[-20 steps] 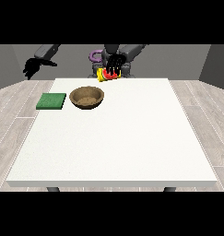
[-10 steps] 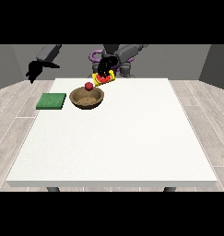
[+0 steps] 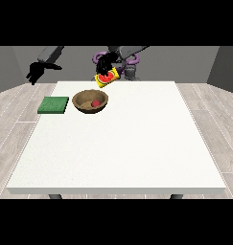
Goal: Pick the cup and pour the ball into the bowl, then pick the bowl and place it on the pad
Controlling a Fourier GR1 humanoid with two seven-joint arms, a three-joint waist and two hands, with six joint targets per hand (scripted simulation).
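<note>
We saw the table (image 3: pixel 137 143) spread white toward us, with the robot small at its far edge. On the table's far left part lay the pad (image 3: pixel 53 105), a flat green square, and just beside it to the right stood the bowl (image 3: pixel 90 102), brown and round, close to the pad but apart from it. Inside the bowl rested the ball (image 3: pixel 95 103), small and red, lying a little right of the bowl's middle.

Above and just behind the bowl, the hand at the view's right (image 3: pixel 106 62) held the cup (image 3: pixel 107 78) in the air — its dark fingers curled over the cup's upper side. The cup was yellow with a red patch on its outside, and it was tipped well over, its mouth turned down and to the left so that we saw its outer side. It hung clear of the table and of the bowl, above the bowl's far rim and slightly to the right of it.

The hand at the view's left (image 3: pixel 35 72) hung in the air off the table's far left corner, well apart from the pad and holding nothing. Whether its fingers were straight or curled we could not tell — it showed only as a dark shape at the end of its grey arm.
</note>
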